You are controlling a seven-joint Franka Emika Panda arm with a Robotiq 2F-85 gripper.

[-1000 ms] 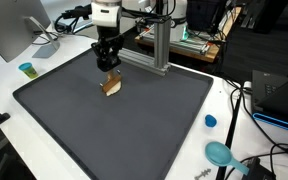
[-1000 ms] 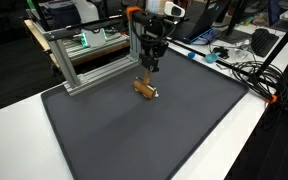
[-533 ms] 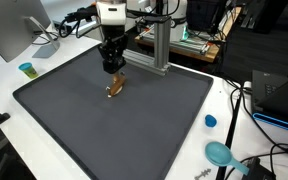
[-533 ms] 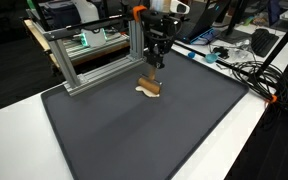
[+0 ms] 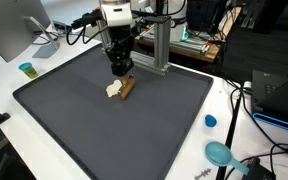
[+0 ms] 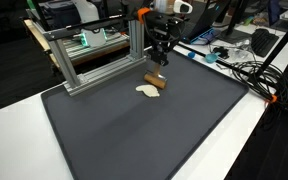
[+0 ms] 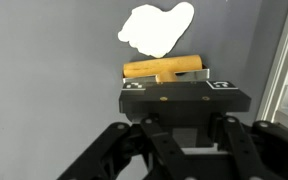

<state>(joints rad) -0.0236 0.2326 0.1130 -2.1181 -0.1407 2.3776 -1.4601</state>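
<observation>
A short wooden piece (image 7: 164, 67) with a flat white blob (image 7: 158, 28) beside it lies on the dark grey mat (image 5: 114, 130). In both exterior views the wood (image 5: 128, 88) (image 6: 155, 81) sits directly under my gripper (image 5: 121, 70) (image 6: 160, 64), with the white blob (image 5: 112, 89) (image 6: 146, 90) resting on the mat beside it. In the wrist view my gripper (image 7: 170, 82) is shut, and a stub of the wooden piece runs in between its tips. The gripper body hides the fingertips themselves.
An aluminium frame (image 5: 159, 45) (image 6: 84, 60) stands at the mat's far edge, close behind the gripper. On the white table around the mat are a small blue cup (image 5: 26, 69), a blue cap (image 5: 210, 121), a teal object (image 5: 220, 153) and cables (image 6: 249, 75).
The gripper has moved toward the aluminium frame with the wooden piece. The piece has moved off the white blob, which is still on the mat. The jaws stayed shut.
</observation>
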